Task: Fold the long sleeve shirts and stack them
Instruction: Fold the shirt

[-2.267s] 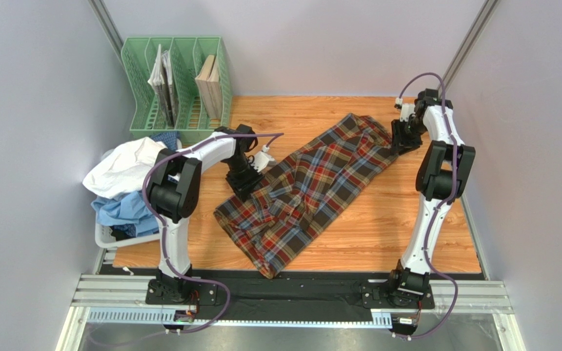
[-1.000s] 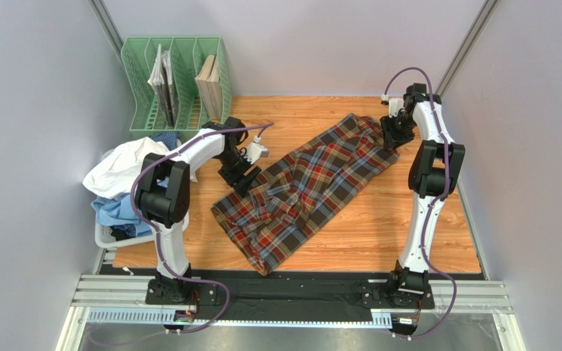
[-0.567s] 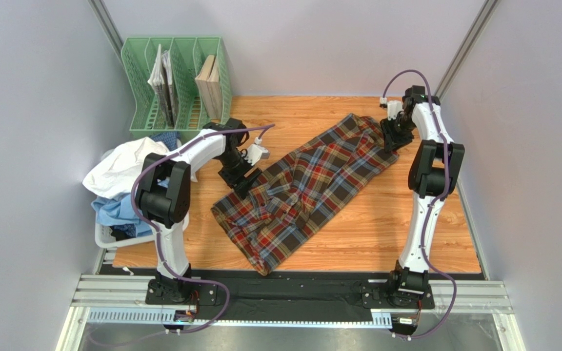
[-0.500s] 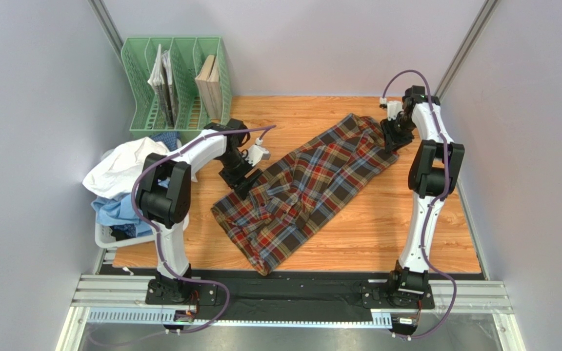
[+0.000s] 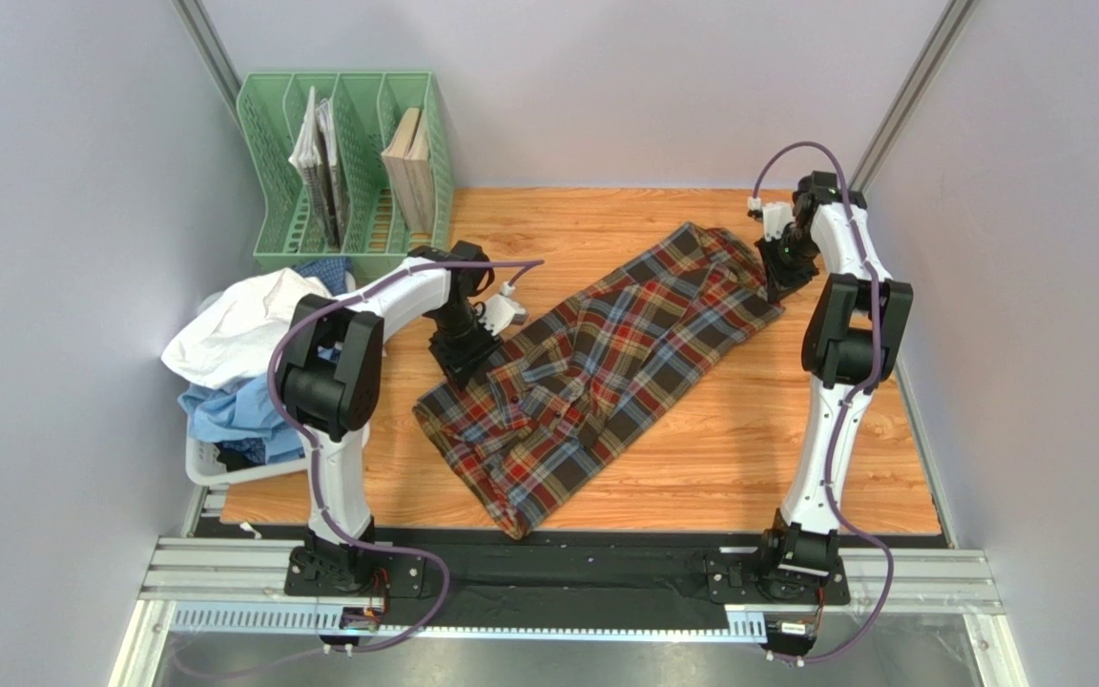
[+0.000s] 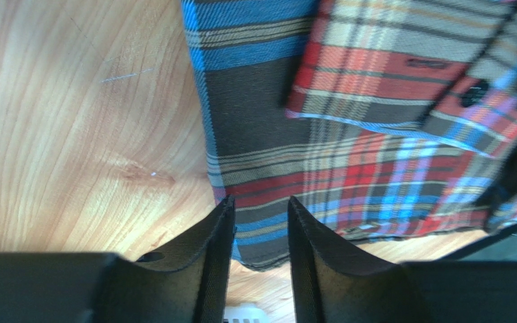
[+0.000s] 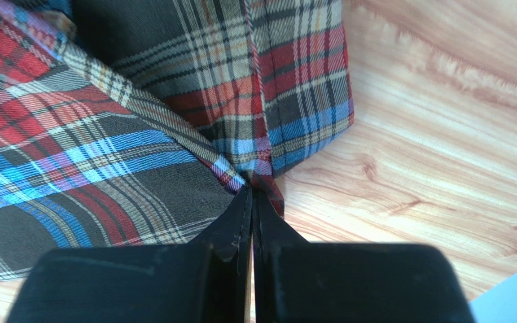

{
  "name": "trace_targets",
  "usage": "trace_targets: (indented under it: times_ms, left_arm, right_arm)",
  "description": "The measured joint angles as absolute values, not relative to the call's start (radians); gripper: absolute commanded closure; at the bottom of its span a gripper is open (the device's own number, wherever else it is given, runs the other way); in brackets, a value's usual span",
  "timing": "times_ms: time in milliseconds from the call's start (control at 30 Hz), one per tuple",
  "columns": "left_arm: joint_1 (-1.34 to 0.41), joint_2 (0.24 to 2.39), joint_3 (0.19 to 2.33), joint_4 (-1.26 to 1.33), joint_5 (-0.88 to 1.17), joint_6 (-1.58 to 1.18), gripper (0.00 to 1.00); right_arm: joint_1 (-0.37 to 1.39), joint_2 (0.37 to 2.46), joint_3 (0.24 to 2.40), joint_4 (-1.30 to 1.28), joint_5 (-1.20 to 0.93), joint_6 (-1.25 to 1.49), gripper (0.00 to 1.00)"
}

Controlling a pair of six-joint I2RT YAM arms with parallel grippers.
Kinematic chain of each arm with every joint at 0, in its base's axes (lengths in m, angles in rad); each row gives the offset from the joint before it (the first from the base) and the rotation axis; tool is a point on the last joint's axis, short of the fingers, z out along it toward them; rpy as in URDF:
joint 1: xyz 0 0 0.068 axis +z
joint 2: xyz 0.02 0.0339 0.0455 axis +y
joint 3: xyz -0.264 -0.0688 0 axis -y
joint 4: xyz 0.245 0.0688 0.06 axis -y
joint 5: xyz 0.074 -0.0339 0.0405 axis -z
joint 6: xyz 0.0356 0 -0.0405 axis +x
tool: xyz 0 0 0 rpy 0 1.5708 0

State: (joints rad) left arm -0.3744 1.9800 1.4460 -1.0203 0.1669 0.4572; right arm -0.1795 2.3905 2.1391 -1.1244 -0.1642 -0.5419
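**Two arms at the ends of the checked shirt**

The tartan shirt (image 5: pixel 598 372) lies slanted across the middle of the wooden table (image 5: pixel 799 444). One end is near the far right corner and the other is near the front.

From above, both grippers can be seen down at the shirt. Each wrist camera sees just a small bit of the shirt.

The right gripper (image 7: pixel 252 194) has its fingers pressed tight together. They pinch a corner of the shirt at its far right end.

The left gripper (image 6: pixel 260 200) is at the shirt's left edge. Its fingers are a little apart, and the hem shows in the gap between them.

A dark shape at the right edge of the left wrist view is hard to make out. So is a pale blue patch in the bottom corner of the right wrist view.

A white shirt (image 5: pixel 247 327) sits on a light blue shirt (image 5: pixel 233 408) at the table's left side, by the green rack (image 5: pixel 348 172). The white shirt hides most of the blue one, and the left arm covers part of the pile.

A second ago, the left wrist sat a bit more to the left. The right gripper has slid a tiny bit toward the right wall. The tartan shirt lies the same as before.
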Motion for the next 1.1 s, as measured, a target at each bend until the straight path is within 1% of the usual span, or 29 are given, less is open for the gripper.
trace_targets:
  times_ms: [33, 67, 100, 167, 200, 233, 300, 333, 400, 433, 467, 667, 800, 1100]
  left_arm:
    - [-0.374, 1.987, 1.445, -1.019, 0.158, 0.459, 0.44]
    - [-0.373, 1.995, 1.444, -1.016, 0.150, 0.460, 0.43]
    - [-0.373, 2.001, 1.444, -1.015, 0.143, 0.465, 0.42]
    - [-0.373, 2.012, 1.444, -1.009, 0.131, 0.464, 0.48]
    - [-0.373, 2.017, 1.444, -1.007, 0.123, 0.464, 0.52]
    - [-0.373, 2.021, 1.444, -1.007, 0.116, 0.466, 0.58]
    - [-0.373, 2.023, 1.444, -1.005, 0.101, 0.472, 0.67]
    - [-0.371, 2.026, 1.444, -1.005, 0.093, 0.477, 0.78]
    - [-0.370, 2.028, 1.444, -1.005, 0.076, 0.484, 0.90]
    - [-0.369, 2.031, 1.446, -1.007, 0.069, 0.488, 0.98]
    - [-0.367, 2.033, 1.448, -1.009, 0.065, 0.491, 1.00]
    - [-0.356, 2.037, 1.454, -1.016, 0.067, 0.496, 1.00]
    - [-0.353, 2.042, 1.460, -1.023, 0.069, 0.496, 1.00]
    - [-0.353, 2.049, 1.469, -1.032, 0.071, 0.497, 1.00]
  right_arm:
    - [-0.183, 2.389, 2.133, -1.125, -0.163, -0.546, 1.00]
    - [-0.187, 2.388, 2.126, -1.126, -0.162, -0.550, 1.00]
    - [-0.189, 2.388, 2.122, -1.128, -0.162, -0.552, 1.00]
    - [-0.196, 2.387, 2.107, -1.129, -0.158, -0.560, 1.00]
    - [-0.199, 2.387, 2.104, -1.132, -0.157, -0.564, 1.00]
    - [-0.201, 2.387, 2.099, -1.133, -0.155, -0.569, 1.00]
    - [-0.205, 2.386, 2.095, -1.136, -0.154, -0.577, 1.00]
    - [-0.207, 2.385, 2.095, -1.139, -0.152, -0.579, 1.00]
    - [-0.212, 2.384, 2.095, -1.143, -0.147, -0.588, 1.00]
    - [-0.212, 2.383, 2.095, -1.146, -0.147, -0.592, 1.00]
    - [-0.218, 2.380, 2.093, -1.147, -0.145, -0.597, 1.00]
    - [-0.252, 2.360, 2.089, -1.172, -0.139, -0.632, 1.00]
    - [-0.272, 2.325, 2.049, -1.177, -0.140, -0.646, 1.00]
    - [-0.263, 2.334, 2.064, -1.165, -0.114, -0.636, 1.00]
